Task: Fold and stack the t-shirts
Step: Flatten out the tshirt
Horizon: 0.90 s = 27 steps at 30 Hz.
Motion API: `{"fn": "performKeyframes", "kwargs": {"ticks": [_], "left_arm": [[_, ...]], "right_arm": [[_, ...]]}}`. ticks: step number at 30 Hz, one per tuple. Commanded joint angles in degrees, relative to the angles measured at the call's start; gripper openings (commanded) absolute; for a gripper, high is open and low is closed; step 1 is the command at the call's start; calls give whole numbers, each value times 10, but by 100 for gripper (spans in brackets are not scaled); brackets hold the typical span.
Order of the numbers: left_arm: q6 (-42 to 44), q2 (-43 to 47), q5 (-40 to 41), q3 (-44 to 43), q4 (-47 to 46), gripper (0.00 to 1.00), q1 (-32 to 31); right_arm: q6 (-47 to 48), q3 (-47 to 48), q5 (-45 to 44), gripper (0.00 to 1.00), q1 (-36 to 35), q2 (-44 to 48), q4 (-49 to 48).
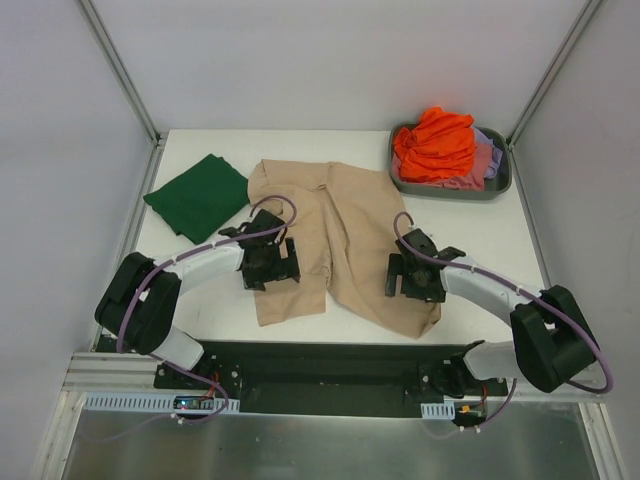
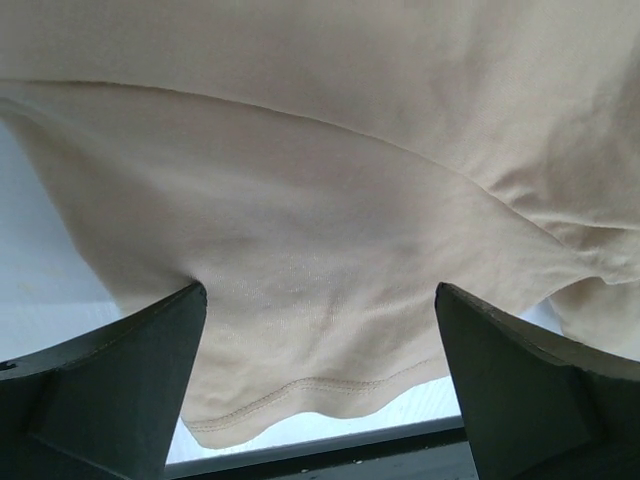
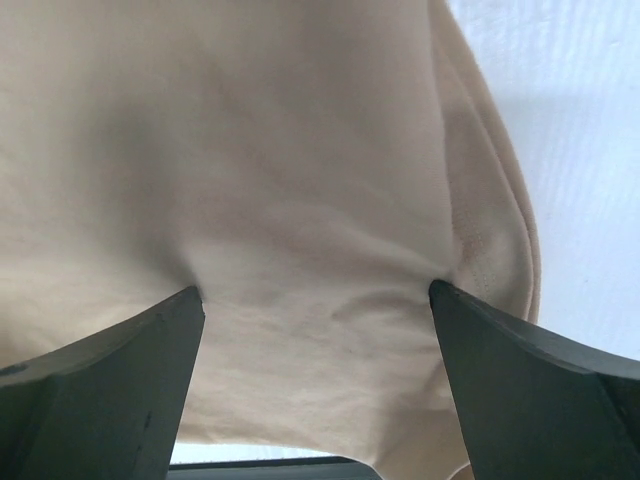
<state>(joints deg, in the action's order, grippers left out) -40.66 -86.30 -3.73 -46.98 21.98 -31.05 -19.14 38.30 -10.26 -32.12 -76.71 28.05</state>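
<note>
– On the white table [image 1: 500,250], which tee lies under the 2 arms?
– The beige t-shirt [image 1: 340,225]. It is spread out, rumpled, across the middle, with its near hem close to the table's front edge. Both grippers are over it.
– Where is the left gripper [image 1: 268,262] on it?
– Over the shirt's left part, near its side edge. In the wrist view its 2 fingers [image 2: 120,390] stand wide apart with cloth filling the gap. The tips touch the fabric, which puckers at the left-hand tip. A stitched hem runs below, between the fingers, with bare table just past it.
– And the right gripper [image 1: 412,275]?
– Over the shirt's right part, toward the near right corner. Its jaws are spread just as wide, and nothing is clamped. Each fingertip [image 3: 170,330] presses into the cloth, and creases fan out from both. A doubled edge of the shirt runs just beside the right-hand finger.
– The other tees?
– The dark green t-shirt [image 1: 198,197] lies folded flat at the far left, just beside the beige one. I cannot tell whether they touch. The orange t-shirt [image 1: 435,145] is heaped in the grey tub [image 1: 503,186] at the far right corner. It lies on a pink t-shirt [image 1: 468,181] and a lavender t-shirt [image 1: 495,150], well apart from both grippers.
</note>
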Motion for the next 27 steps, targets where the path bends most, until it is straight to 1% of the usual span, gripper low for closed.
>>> {"fn": "performKeyframes", "kwargs": {"ticks": [1, 6, 9, 16, 21, 24, 27], "left_arm": [[-29, -11, 106, 5, 53, 99, 13], [-29, -34, 118, -6, 69, 99, 71], [-15, -60, 116, -25, 69, 99, 109], [-1, -119, 120, -107, 68, 99, 123], [12, -171, 107, -166, 69, 99, 134], [18, -173, 105, -177, 69, 99, 140], [22, -163, 106, -172, 68, 99, 141]], "right_arm": [[-2, -13, -19, 98, 38, -14, 8], [4, -5, -24, 98, 63, -32, -1], [5, 10, -34, 98, 65, -49, 0], [23, 70, -40, 98, 114, -111, 0], [50, 120, 12, 99, 173, -150, -10], [61, 141, 31, 99, 205, -158, -9], [65, 144, 1, 99, 245, -145, 11]]}}
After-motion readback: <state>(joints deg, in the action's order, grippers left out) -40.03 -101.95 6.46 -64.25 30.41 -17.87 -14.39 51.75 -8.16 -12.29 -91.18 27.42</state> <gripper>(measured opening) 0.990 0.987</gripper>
